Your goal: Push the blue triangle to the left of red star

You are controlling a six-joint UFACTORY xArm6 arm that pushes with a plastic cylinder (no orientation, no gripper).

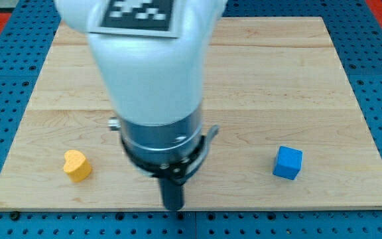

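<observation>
Looming closest, the white arm (pixel 154 73) covers the worktop's (pixel 297 79) middle. Its end effector is only a rod without jaws; my tip (pixel 173 207) touches the worktop's bottom edge, between the yellow heart (pixel 77 165) at left and the blue cube (pixel 288 162) at right. Blue triangle and red star do not show.

Only two obstacles show on the board (pixel 264 79): a yellow heart (pixel 77 165) at lower left and a blue cube (pixel 288 162) at lower right, well apart. My tip (pixel 173 206) stands between them at bottom centre. The arm (pixel 152 73) hides the centre.
</observation>
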